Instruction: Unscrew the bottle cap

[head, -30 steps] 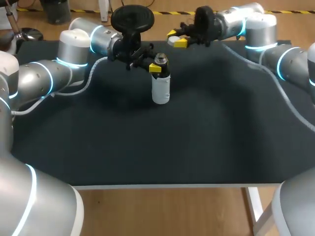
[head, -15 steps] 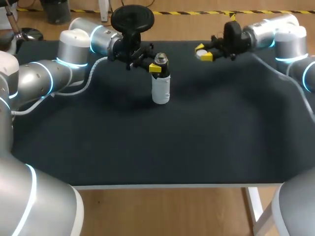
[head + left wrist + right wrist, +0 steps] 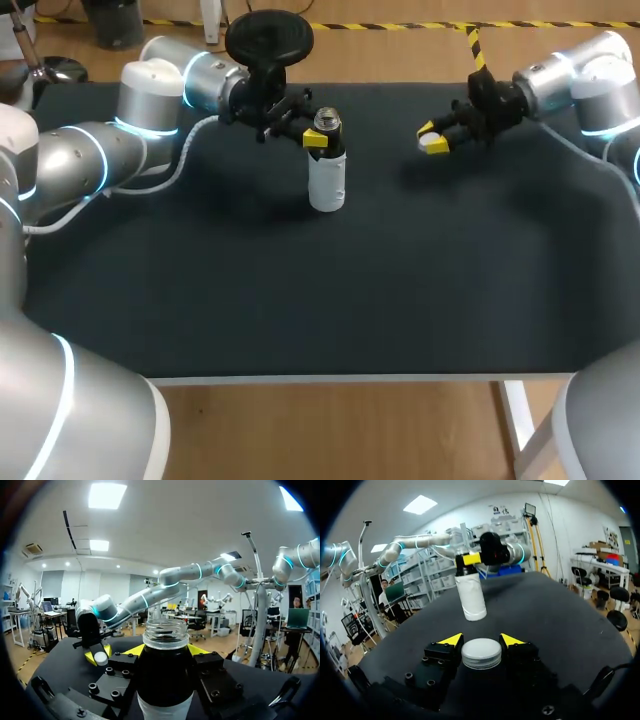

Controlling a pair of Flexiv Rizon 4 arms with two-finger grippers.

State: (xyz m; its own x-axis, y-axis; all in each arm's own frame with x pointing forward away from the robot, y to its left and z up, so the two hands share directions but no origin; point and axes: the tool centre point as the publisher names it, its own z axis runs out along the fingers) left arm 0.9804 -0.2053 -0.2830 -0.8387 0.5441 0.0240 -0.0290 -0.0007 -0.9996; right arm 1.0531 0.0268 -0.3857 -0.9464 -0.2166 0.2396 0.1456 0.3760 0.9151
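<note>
Bottle (image 3: 327, 182) stands upright on the worktop (image 3: 300, 300), upper centre of frame. Left tool (image 3: 322, 136) is clamped on its neck, and the mouth is open. Right tool (image 3: 434, 142), upper right, grips the cap (image 3: 481, 653), well apart. Unscrewing judged complete; cap not yet set down.

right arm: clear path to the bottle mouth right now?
Probably yes: nothing stands between right gripper and bottle, mouth uncovered, left gripper clamps only the neck. Right gripper is full, though: shut on the cap.
</note>
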